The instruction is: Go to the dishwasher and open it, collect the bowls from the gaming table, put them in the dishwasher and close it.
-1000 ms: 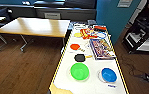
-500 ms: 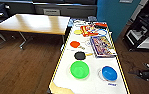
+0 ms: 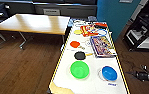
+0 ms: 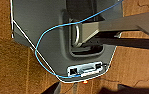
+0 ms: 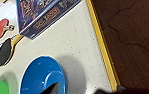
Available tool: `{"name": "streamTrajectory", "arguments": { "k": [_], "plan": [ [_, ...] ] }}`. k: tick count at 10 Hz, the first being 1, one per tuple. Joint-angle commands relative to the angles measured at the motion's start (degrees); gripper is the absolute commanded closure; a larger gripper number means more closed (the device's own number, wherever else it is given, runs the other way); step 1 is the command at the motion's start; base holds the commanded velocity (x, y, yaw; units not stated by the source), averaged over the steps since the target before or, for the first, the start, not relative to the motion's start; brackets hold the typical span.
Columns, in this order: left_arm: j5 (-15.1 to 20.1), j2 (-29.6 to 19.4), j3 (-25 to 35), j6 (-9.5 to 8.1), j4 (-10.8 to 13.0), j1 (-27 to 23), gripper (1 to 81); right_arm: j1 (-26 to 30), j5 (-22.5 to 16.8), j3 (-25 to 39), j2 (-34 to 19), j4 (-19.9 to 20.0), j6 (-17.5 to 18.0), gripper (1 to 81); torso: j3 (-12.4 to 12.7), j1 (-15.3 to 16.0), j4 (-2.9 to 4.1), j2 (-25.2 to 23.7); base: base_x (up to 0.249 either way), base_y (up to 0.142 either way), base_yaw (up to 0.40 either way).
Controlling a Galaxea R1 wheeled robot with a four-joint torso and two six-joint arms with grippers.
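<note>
Blue bowl (image 3: 109, 73) sits on the gaming table's (image 3: 95, 85) near right corner, green bowl (image 3: 79, 69) left of it; right gripper (image 3: 146, 75), nearer, lies further right, finger opening indiscernible.

Lime green bowl (image 3: 79, 69) lower centre of the head view, blue bowl (image 3: 109, 73) to its right. White table top with yellow rim (image 3: 60, 57). Red paddle (image 3: 75, 44) and black paddle (image 3: 79, 55) mid-frame. Multicoloured game box (image 3: 102, 46). Teal wall (image 3: 115, 15) upper right. Brown wood floor (image 3: 22, 67).
</note>
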Motion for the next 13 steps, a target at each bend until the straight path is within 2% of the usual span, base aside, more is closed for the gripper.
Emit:
{"name": "streamTrajectory", "arguments": {
  "k": [1, 4, 7, 11, 13],
  "plan": [
    [4.16, 0.17, -1.39, 0.24, 0.01, 0.87, 1.0, 4.83, 1.46, -2.34, 0.13, 0.33, 0.22, 1.0, 0.0, 0.0, 0.0, 0.0, 0.0, 0.0, 0.0],
    [4.33, 0.25, -1.39, 0.24, -0.34, 0.87, 1.0, 5.26, 1.64, -4.01, 3.56, 1.21, 0.4, 1.0, 0.0, 0.0, 0.0, 0.0, 0.0, 0.0, 0.0],
    [4.33, 0.43, -1.83, 0.24, -0.34, 0.87, 1.0, 3.16, 2.25, -5.33, 6.8, 1.38, 1.44, 1.0, 0.0, 0.0, 0.0, 0.0, 0.0, 0.0, 0.0],
    [4.33, 0.43, -2.0, 0.24, -0.34, 0.87, 1.0, 0.53, 4.01, -6.03, 10.06, 1.38, 1.98, 1.0, 0.0, 0.02, 0.0, 0.0, 0.0, 0.0, 0.0],
    [4.33, 0.43, -2.0, 0.24, -0.34, 0.87, 1.0, -0.97, 6.12, -6.39, 10.94, 1.38, 2.86, 1.0, -0.02, 0.02, 0.0, 0.0, 0.0, 0.0, 0.0]
  ]
}}
